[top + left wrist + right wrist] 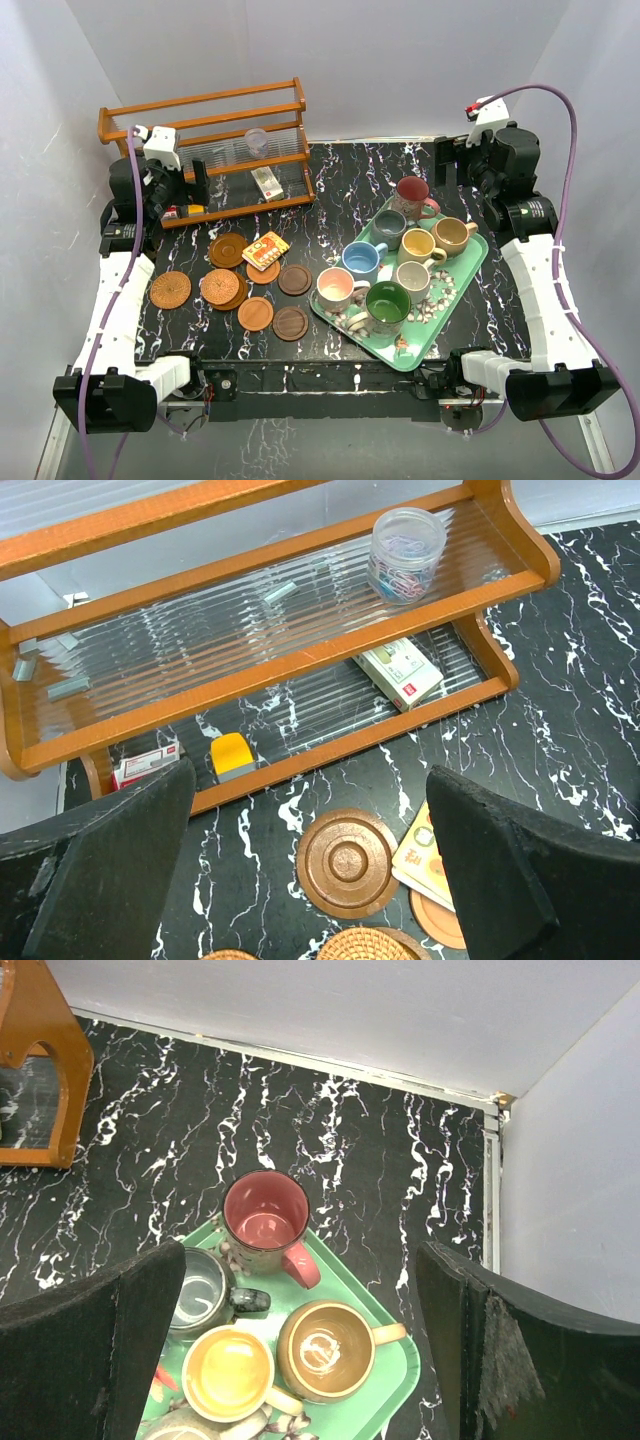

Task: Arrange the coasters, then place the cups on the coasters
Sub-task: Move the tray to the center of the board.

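Several round wooden coasters lie loose at the left front of the black marble table, among them a ringed brown one (228,249) (347,862), a wicker one (171,290) and a dark one (290,323). The cups stand together on a green tray (470,268) (392,1400): maroon (412,192) (265,1210), grey (200,1290), yellow (228,1372), tan (320,1350), blue (362,260), pink (337,288), green (386,303) and off-white (411,278). My left gripper (198,182) (310,780) hangs open above the ringed coaster, holding nothing. High over the tray's far corner, my right gripper (450,162) (300,1255) is open and empty too.
A wooden rack (210,150) with ribbed clear shelves stands at the back left; it holds a clear plastic cup of clips (405,552) and small boxes (400,672). A square orange card (266,250) (425,855) lies across two coasters. White walls close in the table.
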